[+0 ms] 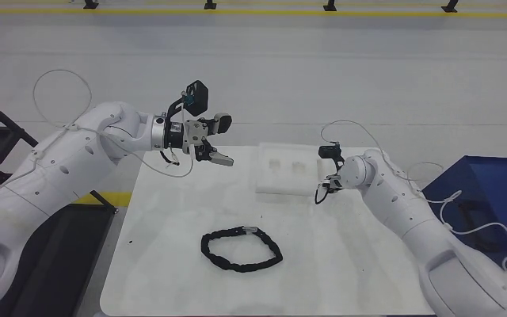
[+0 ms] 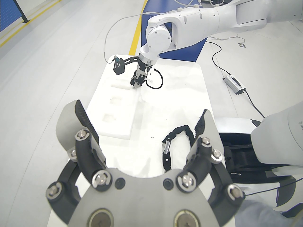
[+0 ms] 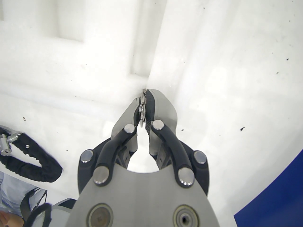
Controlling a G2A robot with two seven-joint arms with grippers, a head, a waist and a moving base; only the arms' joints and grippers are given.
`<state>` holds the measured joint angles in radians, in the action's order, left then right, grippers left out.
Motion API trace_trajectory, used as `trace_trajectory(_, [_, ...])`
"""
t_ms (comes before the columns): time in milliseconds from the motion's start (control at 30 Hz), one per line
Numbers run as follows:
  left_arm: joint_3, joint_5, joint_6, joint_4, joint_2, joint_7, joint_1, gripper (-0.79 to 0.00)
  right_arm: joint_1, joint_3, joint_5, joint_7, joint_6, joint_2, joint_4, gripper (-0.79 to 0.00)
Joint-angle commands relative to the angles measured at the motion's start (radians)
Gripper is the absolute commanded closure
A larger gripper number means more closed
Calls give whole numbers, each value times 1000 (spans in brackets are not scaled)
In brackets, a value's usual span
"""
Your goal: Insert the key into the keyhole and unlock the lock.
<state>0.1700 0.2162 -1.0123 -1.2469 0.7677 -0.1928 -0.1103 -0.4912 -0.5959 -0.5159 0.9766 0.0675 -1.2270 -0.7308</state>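
the right claw (image 3: 143, 98) pinches a small silver metal key (image 3: 142, 112), tips down at the edge of the white foam tray (image 1: 289, 189). the black fabric-sleeved chain lock (image 1: 240, 250) lies looped on the white table (image 1: 158, 261), well apart; the left claw (image 2: 141, 111) hangs spread above the table's far left corner.

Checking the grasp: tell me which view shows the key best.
Right wrist view: the key sits close up, pinched in the right gripper. In the top and left wrist views that gripper is far off, the key too small to tell.
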Motion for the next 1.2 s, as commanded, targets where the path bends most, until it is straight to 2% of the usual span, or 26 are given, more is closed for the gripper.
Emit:
trace_trajectory(0, [0, 0, 0, 0, 0, 0, 0, -785, 8, 0, -6, 6, 5, -4, 2, 0])
trace_trajectory(333, [0, 0, 0, 0, 0, 0, 0, -785, 30, -32, -51, 98, 87, 3, -86, 0])
trace_trajectory(600, [0, 0, 0, 0, 0, 0, 0, -785, -22, -147, -27, 168, 84, 56, -269, 0])
trace_trajectory(967, [0, 0, 0, 0, 0, 0, 0, -785, -233, -412, 46, 286, 12, 163, -659, 0])
trace_trajectory(1100, [0, 0, 0, 0, 0, 0, 0, -785, -312, -489, 84, 272, -9, 185, -770, 0])
trace_trajectory(1167, [0, 0, 0, 0, 0, 0, 0, -785, -354, -525, 162, 246, -59, 190, -804, 0])
